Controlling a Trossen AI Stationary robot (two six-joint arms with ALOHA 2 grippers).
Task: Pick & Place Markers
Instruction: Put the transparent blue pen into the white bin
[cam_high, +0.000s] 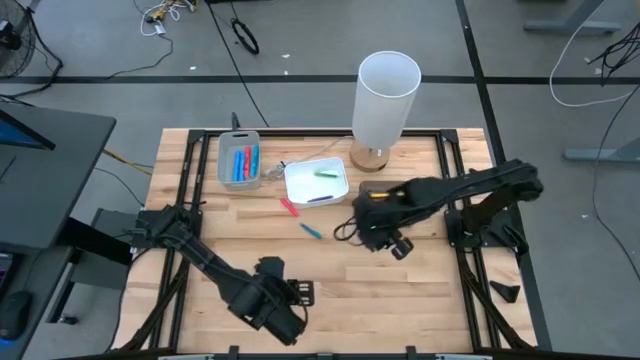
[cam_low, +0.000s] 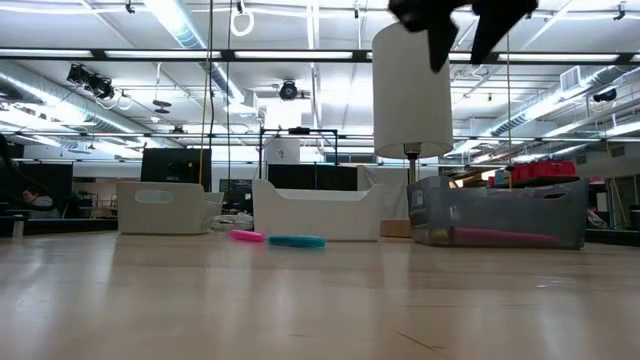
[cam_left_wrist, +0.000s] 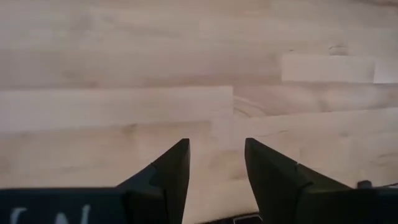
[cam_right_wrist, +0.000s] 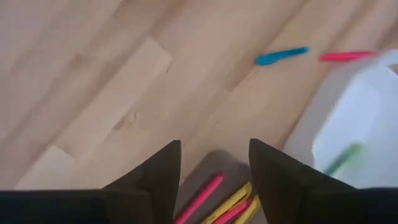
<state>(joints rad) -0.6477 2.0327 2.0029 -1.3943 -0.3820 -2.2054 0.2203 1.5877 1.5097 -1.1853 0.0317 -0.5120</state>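
the left claw hangs spread and empty over bare tabletop, well in front of the white tray; a grey tray just left of the white one holds blue and red markers; a red marker and blue marker lie below it; the right claw, released, hovers right of it over pink and yellow markers.

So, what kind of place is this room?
Probably a robotics lab or workshop: a wooden table in a black frame, cables on the grey floor, and ceiling strip lights with desks and monitors behind.
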